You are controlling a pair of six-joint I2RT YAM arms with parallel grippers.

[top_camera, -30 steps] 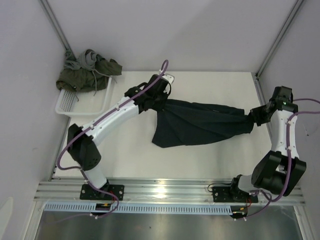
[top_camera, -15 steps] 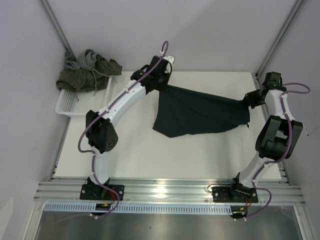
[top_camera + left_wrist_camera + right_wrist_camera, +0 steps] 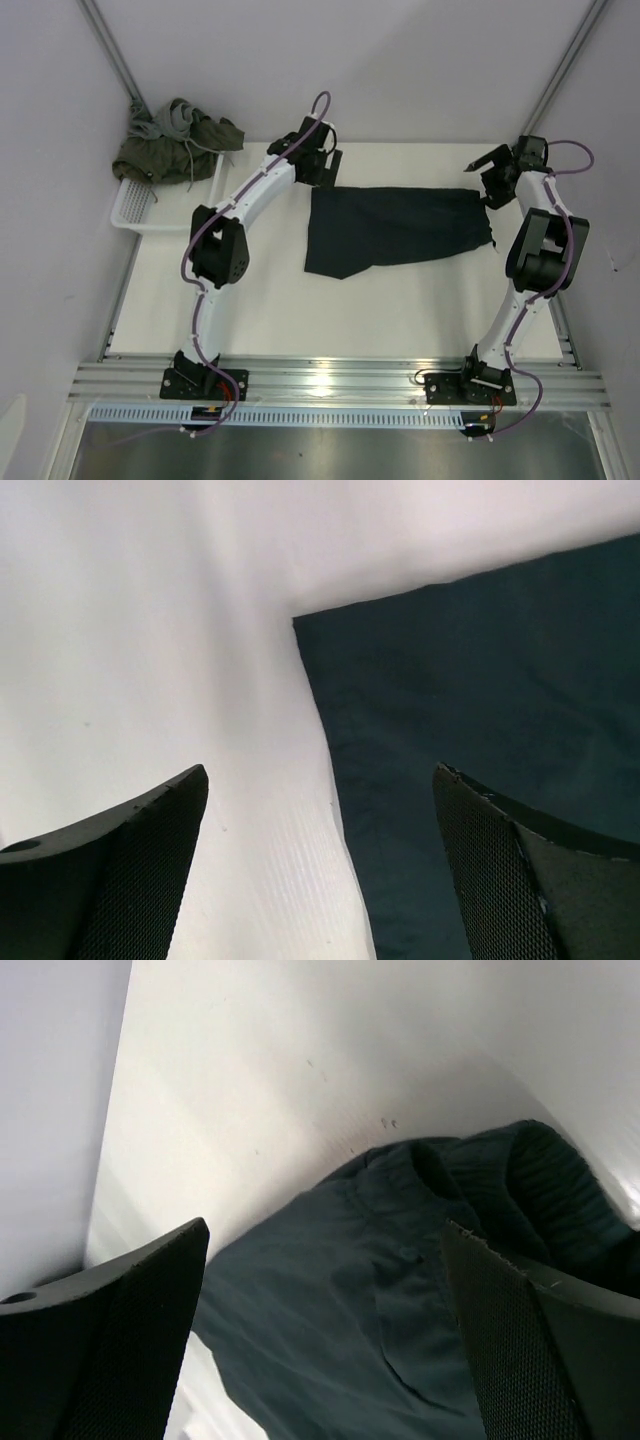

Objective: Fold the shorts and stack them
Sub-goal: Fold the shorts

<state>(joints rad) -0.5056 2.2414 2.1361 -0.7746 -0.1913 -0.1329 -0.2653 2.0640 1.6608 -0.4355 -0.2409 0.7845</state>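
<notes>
Now the navy shorts point(image 3: 395, 228) lie spread flat on the desk point(image 3: 300, 310), well to the right of the basket point(image 3: 135, 205), and neither claw has them. The left claw point(image 3: 322, 168) hovers with jaws wide apart between the basket and the shorts, over their far corner, while the right claw point(image 3: 487, 178), equally spread, hangs off the end farthest from the basket. The likely trouble is the lay: the waistband end away from the basket looks rucked up in the right wrist view, and the hem nearest the basket runs crooked, so a fold taken from here could come out lopsided — or a pinch on that bunched band might catch only one layer. Olive shorts point(image 3: 150, 160) and grey shorts point(image 3: 175, 118) sit heaped on the basket's far rim. A second ago both claws were clamped on the navy cloth, holding it stretched and sagging between them; since then it has been laid down and released.
</notes>
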